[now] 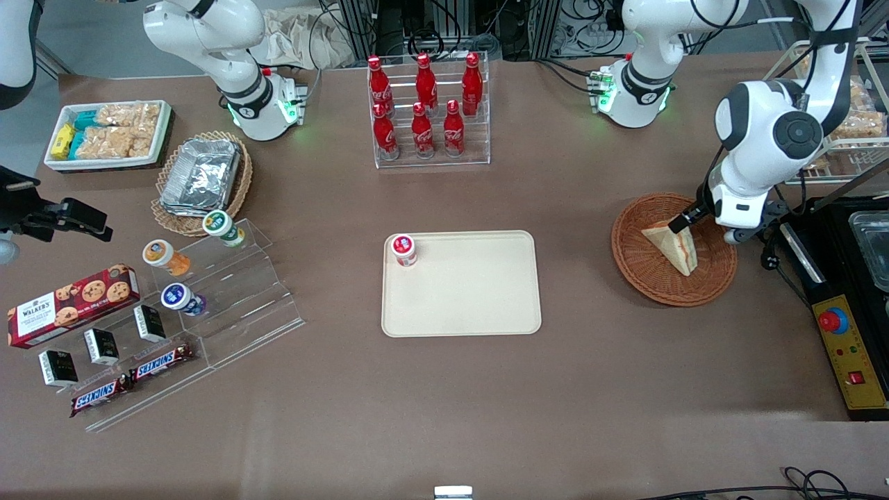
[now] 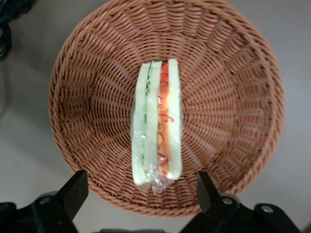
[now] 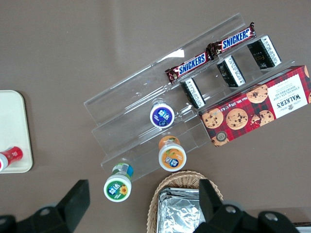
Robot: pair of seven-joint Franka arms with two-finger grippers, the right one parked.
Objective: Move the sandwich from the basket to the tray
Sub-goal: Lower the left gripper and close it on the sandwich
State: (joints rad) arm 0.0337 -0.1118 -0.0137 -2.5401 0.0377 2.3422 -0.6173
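Note:
The sandwich (image 1: 675, 247) is a wrapped white-bread wedge with red-orange and green filling. It lies in the round reddish-brown wicker basket (image 1: 635, 267) toward the working arm's end of the table. My left gripper (image 1: 705, 229) hangs just above the basket, over the sandwich's end farther from the front camera. In the left wrist view the gripper (image 2: 141, 187) is open, its two black fingertips (image 2: 77, 187) spread wider than the sandwich (image 2: 158, 121) and apart from it, over the basket's rim (image 2: 68, 145). The cream-beige tray (image 1: 479, 298) lies at the table's middle.
A small red-capped cup (image 1: 403, 250) stands on the tray's corner. A rack of red bottles (image 1: 427, 111) stands farther back. A black control box (image 1: 851, 347) and a wire rack (image 1: 847, 125) sit beside the basket. Snack shelves (image 1: 208, 305) lie toward the parked arm's end.

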